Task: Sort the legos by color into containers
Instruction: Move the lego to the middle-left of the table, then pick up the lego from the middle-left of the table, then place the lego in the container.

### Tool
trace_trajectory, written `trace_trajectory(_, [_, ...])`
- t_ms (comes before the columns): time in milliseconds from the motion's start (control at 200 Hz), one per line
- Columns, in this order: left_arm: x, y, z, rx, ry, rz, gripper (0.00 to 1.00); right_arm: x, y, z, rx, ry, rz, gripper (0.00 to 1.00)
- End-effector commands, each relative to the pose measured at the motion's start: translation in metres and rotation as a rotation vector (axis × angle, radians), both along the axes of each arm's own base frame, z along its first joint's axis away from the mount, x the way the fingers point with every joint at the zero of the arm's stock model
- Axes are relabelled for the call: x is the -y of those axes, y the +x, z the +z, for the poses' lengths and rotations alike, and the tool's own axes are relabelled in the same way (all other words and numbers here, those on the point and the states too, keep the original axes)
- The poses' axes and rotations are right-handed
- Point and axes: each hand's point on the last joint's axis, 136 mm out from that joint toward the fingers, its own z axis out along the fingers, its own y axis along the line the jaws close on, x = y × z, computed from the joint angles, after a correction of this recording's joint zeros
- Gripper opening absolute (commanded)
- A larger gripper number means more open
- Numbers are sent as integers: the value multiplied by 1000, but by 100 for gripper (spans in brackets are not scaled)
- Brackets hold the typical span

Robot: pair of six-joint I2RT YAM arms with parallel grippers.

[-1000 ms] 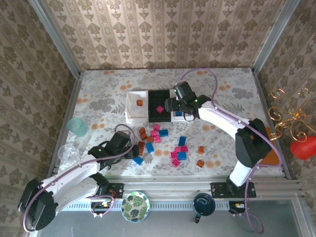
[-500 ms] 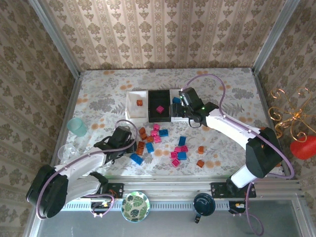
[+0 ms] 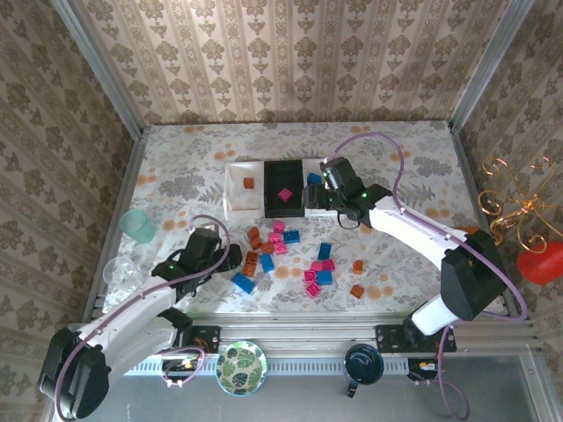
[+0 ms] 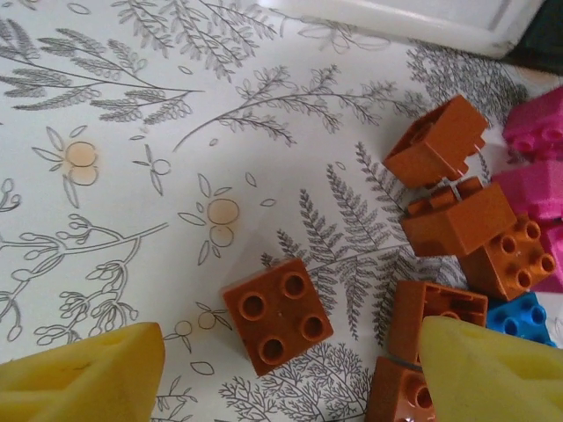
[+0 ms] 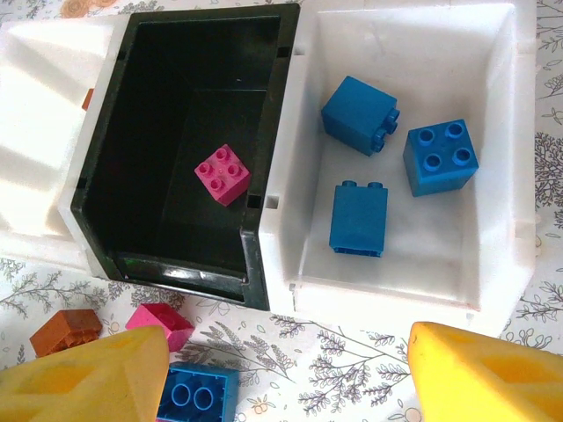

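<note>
Legos (image 3: 278,239) lie scattered on the near desk (image 3: 396,167). Left gripper (image 4: 290,352) has its jaws spread, empty, either side of an orange brick (image 4: 277,315). Farther back, right gripper (image 5: 288,352), jaws spread and empty, hangs over the containers (image 5: 378,303): three blue bricks (image 5: 440,156) in the right white tray, one pink brick (image 5: 223,174) in the black tray.

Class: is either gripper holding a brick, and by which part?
Nothing is held. The left gripper is open, an orange brick lying untouched between its fingers; the right gripper is open and empty.
</note>
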Motion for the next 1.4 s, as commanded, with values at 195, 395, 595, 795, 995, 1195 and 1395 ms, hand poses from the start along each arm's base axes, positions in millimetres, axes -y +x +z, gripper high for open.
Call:
trace_trajectory(195, [9,18,-29,-50,21,34,78,4,-6,16,42,28,-19,74])
trace_trajectory(395, [6,13,-50,-107,42,50,54,11,-12,23,58,24,-25,74])
trace_trajectory(595, [2,4,-53,-123,33,50,39,12,-15,29,71,40,-25,74])
trace_trajectory(795, [8,15,-6,-24,22,7,32,16,-21,35,85,59,-36,74])
trace_trajectory(995, [42,56,75,144,-4,-77,32,23,-33,28,75,84,-57,74])
trace_trajectory(1195, [79,128,92,164,43,-128,32,27,-48,18,43,82,-59,74])
trace_trajectory(1395, [87,186,59,73,62,-104,31,32,-66,18,36,88,-51,75])
